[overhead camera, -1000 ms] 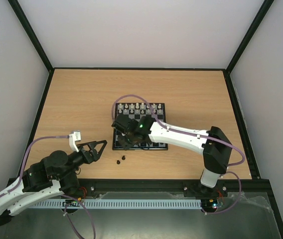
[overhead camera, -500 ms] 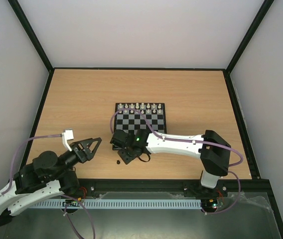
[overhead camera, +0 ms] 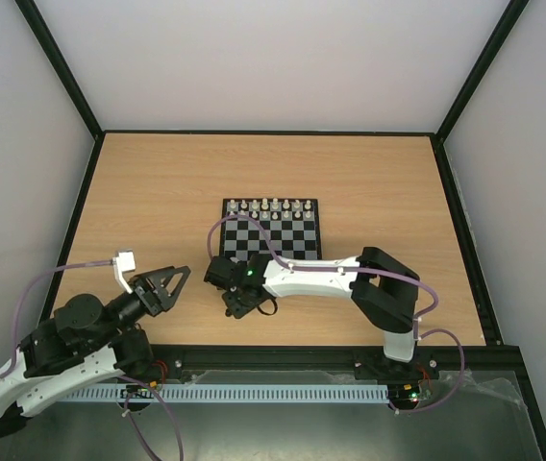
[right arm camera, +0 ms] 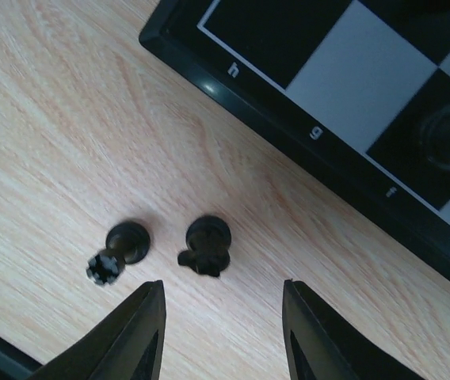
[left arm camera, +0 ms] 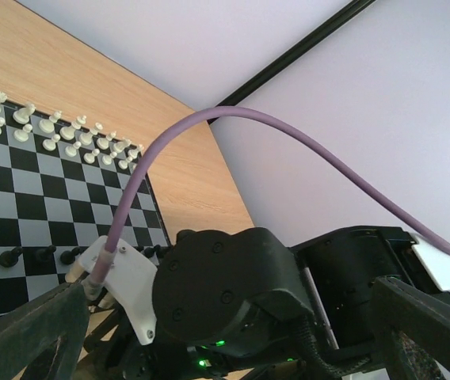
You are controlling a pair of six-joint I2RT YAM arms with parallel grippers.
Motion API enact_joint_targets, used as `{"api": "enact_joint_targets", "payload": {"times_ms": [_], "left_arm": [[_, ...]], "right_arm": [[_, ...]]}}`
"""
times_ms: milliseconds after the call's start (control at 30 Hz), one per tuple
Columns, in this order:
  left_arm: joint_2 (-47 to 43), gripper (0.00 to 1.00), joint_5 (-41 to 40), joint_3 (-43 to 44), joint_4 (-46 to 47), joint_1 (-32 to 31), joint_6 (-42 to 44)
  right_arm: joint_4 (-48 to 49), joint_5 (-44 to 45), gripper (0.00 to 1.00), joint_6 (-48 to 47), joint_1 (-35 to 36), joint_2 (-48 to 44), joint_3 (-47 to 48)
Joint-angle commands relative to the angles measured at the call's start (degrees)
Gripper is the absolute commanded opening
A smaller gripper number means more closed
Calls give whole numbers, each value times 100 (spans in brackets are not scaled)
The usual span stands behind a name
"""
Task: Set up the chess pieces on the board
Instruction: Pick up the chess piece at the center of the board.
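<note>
Tabletop (right arm camera: 51, 119) at lower left bears two stray dark pieces (right arm camera: 207, 245) off the board (right arm camera: 288, 127). Right gripper (right arm camera: 223, 293) hovers wide, empty; pickup likely needs centring.

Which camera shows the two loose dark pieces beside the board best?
Right wrist: both loose dark pieces lie on the table just ahead of the open right claw. From above that claw covers them; the left wrist view misses them.

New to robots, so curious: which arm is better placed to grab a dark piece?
Likely right: the right end effector hovers open over two dark pieces; the left end effector sits farther away.
</note>
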Motion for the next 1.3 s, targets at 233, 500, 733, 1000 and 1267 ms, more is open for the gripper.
{"api": "enact_joint_targets", "payload": {"times_ms": [233, 500, 733, 1000, 1267], "left_arm": [[-226, 100, -15, 157, -125, -5, 130], [-225, 99, 14, 151, -97, -4, 154], [-244, 100, 34, 141, -96, 2, 154], [-244, 100, 33, 137, -88, 2, 155], [-243, 99, 33, 116, -72, -2, 154]], "right_arm": [[-175, 38, 37, 140, 52, 473, 542], [-298, 134, 35, 134, 48, 608, 608], [-338, 144, 29, 98, 48, 665, 684], [-412, 195, 25, 69, 49, 715, 683], [-451, 220, 22, 43, 46, 719, 618]]}}
